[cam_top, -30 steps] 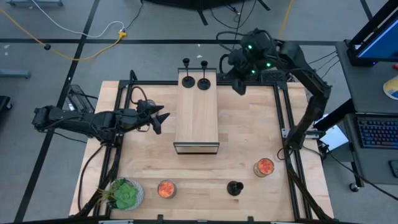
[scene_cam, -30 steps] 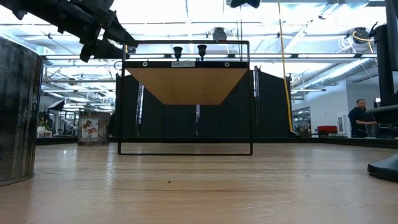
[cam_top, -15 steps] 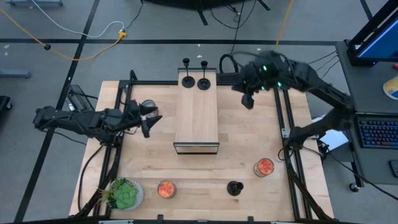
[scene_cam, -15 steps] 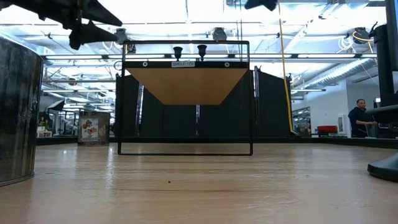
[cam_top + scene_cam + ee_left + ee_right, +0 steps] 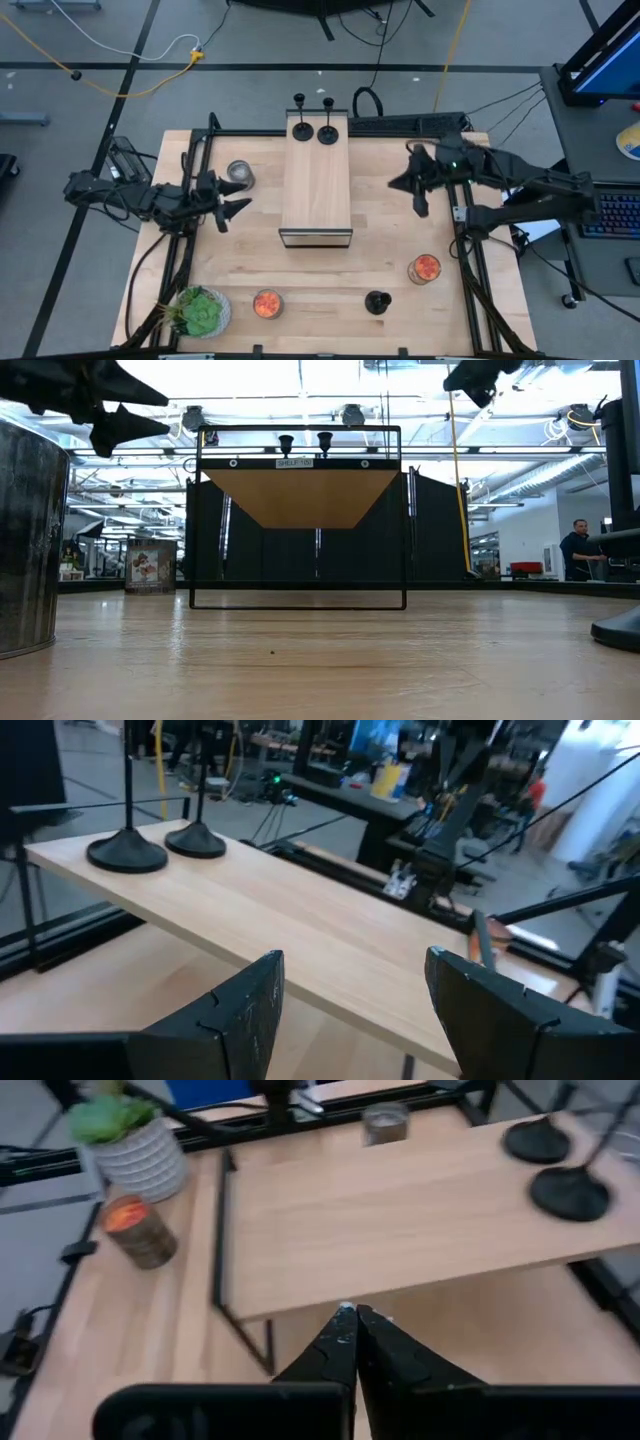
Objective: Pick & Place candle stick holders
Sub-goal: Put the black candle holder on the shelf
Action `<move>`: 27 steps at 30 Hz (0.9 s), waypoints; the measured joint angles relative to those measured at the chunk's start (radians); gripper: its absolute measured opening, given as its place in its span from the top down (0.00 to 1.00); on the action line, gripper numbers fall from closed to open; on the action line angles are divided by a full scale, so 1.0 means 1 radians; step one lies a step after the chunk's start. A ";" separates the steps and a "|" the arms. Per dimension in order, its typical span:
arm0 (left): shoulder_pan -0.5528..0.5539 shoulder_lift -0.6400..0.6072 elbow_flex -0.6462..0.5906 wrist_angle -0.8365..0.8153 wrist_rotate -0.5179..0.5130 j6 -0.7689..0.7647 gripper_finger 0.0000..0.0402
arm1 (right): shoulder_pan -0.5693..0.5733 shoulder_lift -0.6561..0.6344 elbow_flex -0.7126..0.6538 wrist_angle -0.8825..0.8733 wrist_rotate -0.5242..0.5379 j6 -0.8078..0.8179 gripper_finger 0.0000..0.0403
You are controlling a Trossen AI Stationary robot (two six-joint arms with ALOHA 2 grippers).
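Two tall black candlestick holders stand on their round bases at the far end of the raised wooden shelf. They also show in the low view and the left wrist view. A squat black holder stands on the table near the front edge. My left gripper is open and empty, left of the shelf. My right gripper is shut and empty, right of the shelf.
A glass jar stands left of the shelf. A potted plant and two orange candle jars stand along the near side. Black frame rails run along the table's left and right sides.
My right gripper has swung from beside the shelf's far end toward the table's near edge, and now hangs right of the shelf's middle. My left gripper has drawn back from the shelf toward the table's left edge. The holders have stayed in place.
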 joint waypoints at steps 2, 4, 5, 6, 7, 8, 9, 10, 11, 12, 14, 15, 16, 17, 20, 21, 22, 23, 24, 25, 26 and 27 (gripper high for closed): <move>-0.017 -0.027 -0.023 0.014 0.000 0.000 0.38 | 0.026 -0.035 -0.054 0.039 -0.028 0.011 1.00; -0.032 -0.051 -0.042 0.018 0.001 0.000 0.38 | 0.050 -0.067 -0.104 0.085 -0.070 0.012 1.00; -0.039 -0.062 -0.050 0.018 0.001 -0.001 0.38 | 0.064 -0.081 -0.128 0.113 -0.095 0.021 1.00; -0.045 -0.072 -0.057 0.019 0.001 -0.003 0.38 | 0.077 -0.092 -0.151 0.143 -0.124 0.041 1.00; -0.052 -0.081 -0.064 0.018 0.000 -0.009 0.38 | 0.090 -0.100 -0.171 0.169 -0.149 0.066 1.00; -0.057 -0.088 -0.070 0.017 0.000 -0.013 0.38 | 0.104 -0.106 -0.191 0.194 -0.173 0.090 1.00; -0.062 -0.093 -0.075 0.017 0.000 -0.013 0.38 | 0.120 -0.111 -0.208 0.216 -0.194 0.110 1.00; -0.068 -0.098 -0.081 0.016 0.000 -0.015 0.38 | 0.139 -0.113 -0.222 0.229 -0.207 0.120 1.00; -0.070 -0.103 -0.086 0.016 0.001 -0.016 0.38 | 0.162 -0.113 -0.231 0.236 -0.212 0.123 1.00; -0.073 -0.108 -0.090 0.016 0.001 -0.017 0.38 | 0.186 -0.112 -0.237 0.240 -0.217 0.121 1.00; -0.075 -0.117 -0.099 0.016 0.001 -0.025 0.38 | 0.236 -0.107 -0.241 0.241 -0.223 0.112 1.00; -0.075 -0.121 -0.103 0.016 0.001 -0.028 0.38 | 0.261 -0.101 -0.241 0.245 -0.224 0.111 1.00; -0.075 -0.126 -0.108 0.014 0.001 -0.032 0.38 | 0.287 -0.097 -0.241 0.247 -0.224 0.111 1.00; -0.075 -0.130 -0.111 0.015 0.001 -0.037 0.38 | 0.314 -0.090 -0.241 0.247 -0.223 0.111 1.00; -0.075 -0.142 -0.124 0.014 0.002 -0.047 0.38 | 0.397 -0.063 -0.241 0.267 -0.212 0.118 1.00; -0.075 -0.145 -0.128 0.014 0.002 -0.048 0.38 | 0.426 -0.050 -0.240 0.266 -0.193 0.123 1.00; -0.075 -0.148 -0.130 0.015 0.001 -0.048 0.38 | 0.456 -0.035 -0.237 0.258 -0.171 0.131 1.00; -0.075 -0.152 -0.133 0.014 0.001 -0.048 0.38 | 0.484 -0.018 -0.232 0.255 -0.148 0.139 1.00; -0.075 -0.153 -0.134 0.014 0.001 -0.048 0.38 | 0.510 -0.001 -0.227 0.255 -0.128 0.143 1.00; -0.075 -0.153 -0.134 0.015 0.002 -0.048 0.38 | 0.534 0.017 -0.217 0.253 -0.111 0.148 1.00; -0.075 -0.153 -0.134 0.015 0.002 -0.047 0.38 | 0.556 0.035 -0.205 0.251 -0.094 0.158 1.00; -0.075 -0.153 -0.134 0.015 0.002 -0.047 0.38 | 0.575 0.053 -0.190 0.241 -0.087 0.169 1.00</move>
